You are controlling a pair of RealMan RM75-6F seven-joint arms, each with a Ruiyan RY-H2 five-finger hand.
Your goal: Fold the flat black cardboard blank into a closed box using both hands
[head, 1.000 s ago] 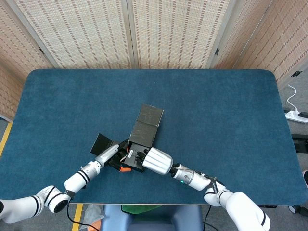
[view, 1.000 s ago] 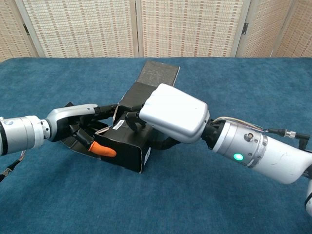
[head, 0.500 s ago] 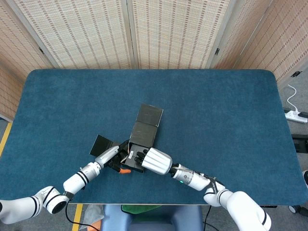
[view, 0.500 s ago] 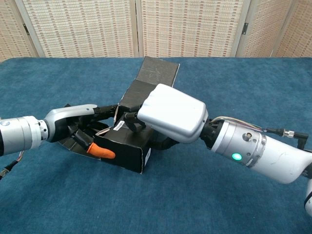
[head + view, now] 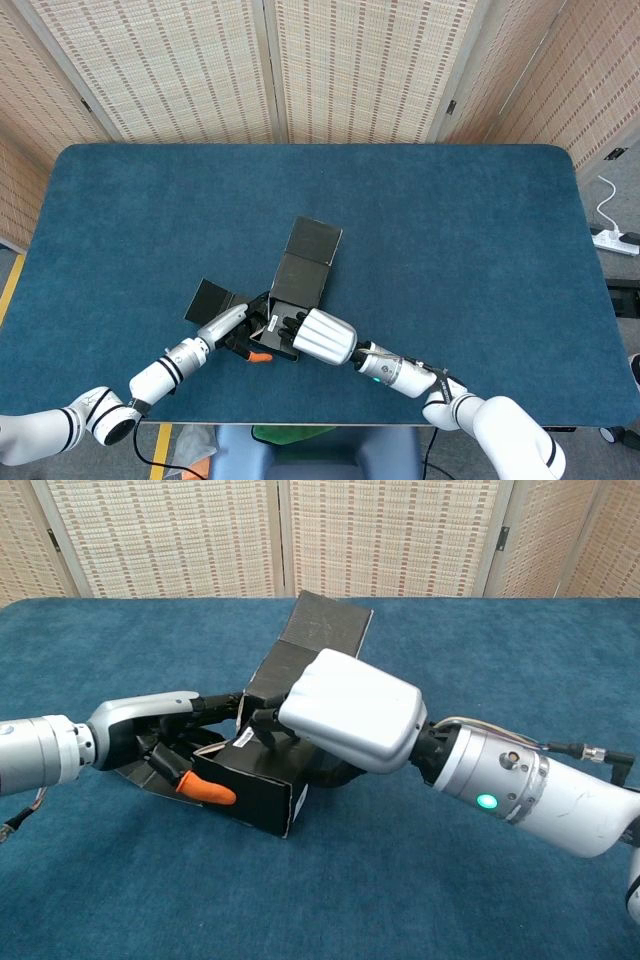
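Setting: a blue-carpeted table (image 5: 450, 250) before woven screens (image 5: 350, 70), both arms reaching in from the lower edge of the head view.
Box: the black cardboard box (image 5: 262, 780), half-formed, sits at lower centre of the head view, its body on the table near the front edge. A long lid panel (image 5: 308, 258) runs up and away toward mid-frame; a side flap (image 5: 209, 298) lies flat at its left.
Left hand: the left hand (image 5: 150, 730), entering from the lower left, is at the box's left end, its fingers (image 5: 205, 792), one orange-tipped, curled against the front wall and into the open end. It grips the box.
Right hand: the right hand (image 5: 350, 720), entering from the lower right, covers the box's top right, its dark fingers (image 5: 265, 728) hooked over the upper edge and pressing on the cardboard.
Elsewhere: a white power strip (image 5: 612, 240) lies at the far right edge of the head view, off the table.
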